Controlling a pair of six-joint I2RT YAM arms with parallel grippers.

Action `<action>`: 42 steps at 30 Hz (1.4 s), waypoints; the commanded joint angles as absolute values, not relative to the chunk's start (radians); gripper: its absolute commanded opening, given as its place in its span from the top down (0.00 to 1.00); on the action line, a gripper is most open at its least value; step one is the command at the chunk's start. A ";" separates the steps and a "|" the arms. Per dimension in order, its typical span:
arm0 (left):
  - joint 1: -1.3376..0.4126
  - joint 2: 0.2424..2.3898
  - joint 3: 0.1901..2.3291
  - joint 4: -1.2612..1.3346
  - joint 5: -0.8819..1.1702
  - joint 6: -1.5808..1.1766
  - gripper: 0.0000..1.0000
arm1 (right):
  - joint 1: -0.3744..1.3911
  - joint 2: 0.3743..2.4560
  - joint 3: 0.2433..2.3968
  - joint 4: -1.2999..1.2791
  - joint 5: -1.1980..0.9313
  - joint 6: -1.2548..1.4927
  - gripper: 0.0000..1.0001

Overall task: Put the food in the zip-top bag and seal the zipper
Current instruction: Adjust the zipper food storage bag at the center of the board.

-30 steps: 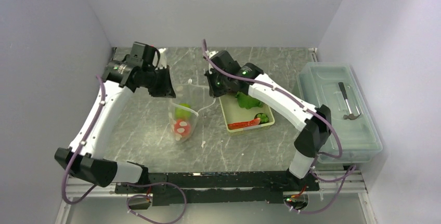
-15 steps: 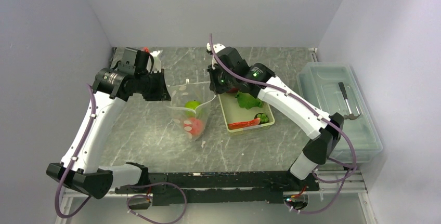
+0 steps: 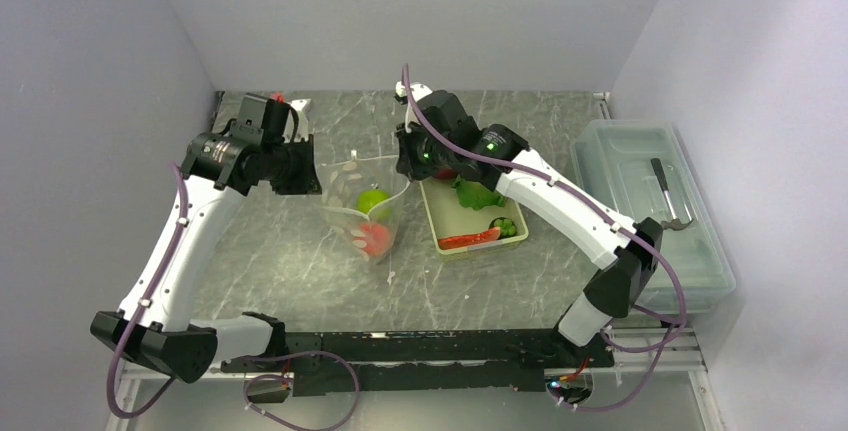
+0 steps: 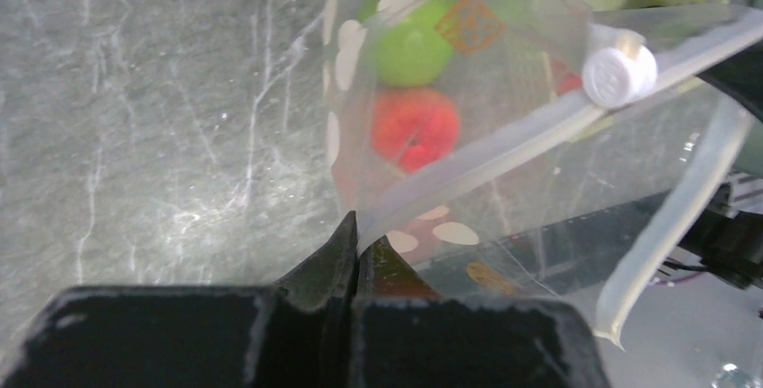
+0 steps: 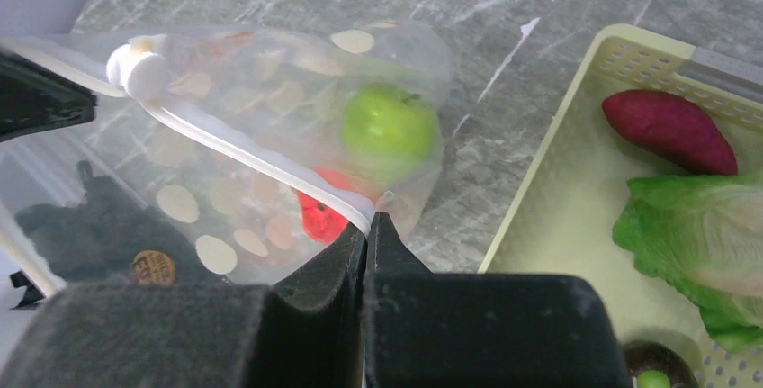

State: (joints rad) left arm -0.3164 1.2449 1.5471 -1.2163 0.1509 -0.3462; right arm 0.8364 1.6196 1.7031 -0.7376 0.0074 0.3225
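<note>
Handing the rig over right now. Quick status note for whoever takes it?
Left gripper shut on one end of the bag mouth; right gripper shut on the other end.
In the bag: green fruit, red ball.
In the basket: lettuce, red strip, dark round item with a green top.
Left to do: load those three, then close the zipper, which is open.

No text, number or brand can be read with certainty. On the bag a small orange square mark is printed, and its pattern looks like an outlined box. A round orange-brown mark is also borne by the bag. Faint letters are hinted on it in the right wrist view, but they cannot be deciphered.
</note>
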 commanded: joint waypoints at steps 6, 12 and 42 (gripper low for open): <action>-0.310 1.224 1.568 -1.259 -0.056 -0.299 1.00 | 0.829 1.658 1.707 -0.617 -0.070 0.368 1.00; -0.310 1.226 1.591 -1.282 -0.100 -0.293 1.00 | 0.829 1.720 1.686 -0.585 -0.088 0.396 1.00; -0.310 1.244 1.508 -1.244 -0.052 -0.291 1.00 | 0.847 1.710 1.698 -0.606 -0.094 0.411 0.70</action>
State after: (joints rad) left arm -0.3153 1.2522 1.5154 -1.2594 -0.0433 -0.3080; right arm 0.8398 1.7634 1.6318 -0.5980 -0.1097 0.4129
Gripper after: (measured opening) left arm 0.012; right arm 0.245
